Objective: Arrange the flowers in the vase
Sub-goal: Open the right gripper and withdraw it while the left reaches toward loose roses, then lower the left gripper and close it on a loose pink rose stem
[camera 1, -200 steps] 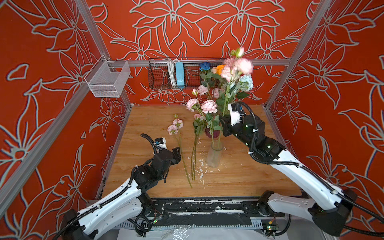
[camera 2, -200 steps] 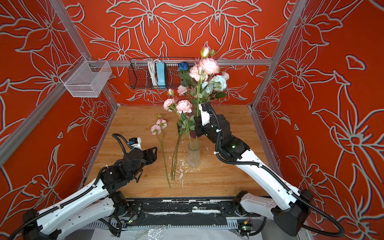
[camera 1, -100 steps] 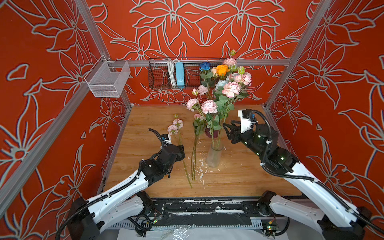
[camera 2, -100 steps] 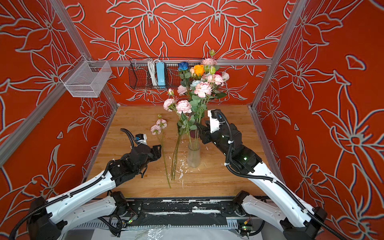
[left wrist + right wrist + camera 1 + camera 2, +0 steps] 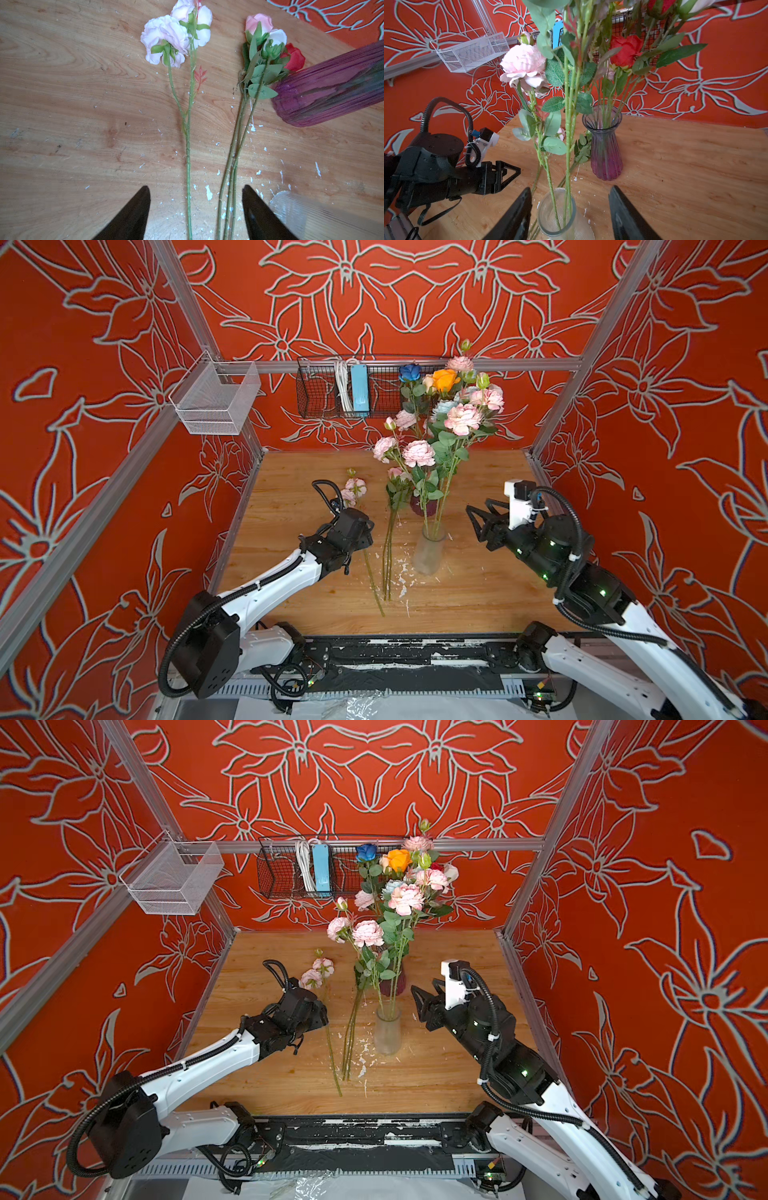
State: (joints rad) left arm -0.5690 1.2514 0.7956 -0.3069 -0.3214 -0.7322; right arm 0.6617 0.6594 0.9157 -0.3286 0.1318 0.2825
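Note:
A clear vase [image 5: 430,551] [image 5: 387,1029] [image 5: 560,212] stands mid-table with pink flowers [image 5: 417,454] in it. Behind it, a purple vase [image 5: 420,508] [image 5: 605,145] holds blue, orange, red and pink blooms [image 5: 444,379]. On the wood lie a pink-bloomed stem [image 5: 355,487] [image 5: 166,37] and a bundle of stems [image 5: 390,556] [image 5: 259,52]. My left gripper [image 5: 365,545] [image 5: 196,187] hovers open over these lying stems. My right gripper [image 5: 478,508] [image 5: 424,988] [image 5: 570,188] is open and empty, right of the clear vase and apart from it.
A black wire basket [image 5: 332,385] with a blue box and a white mesh basket [image 5: 216,402] hang on the back and left walls. White flecks litter the wooden table [image 5: 478,593] around the clear vase. Red patterned walls close in three sides.
My right gripper opened, let go of the pink flowers now standing in the clear vase, and drew back to the right. My left arm reached forward over the lying stems.

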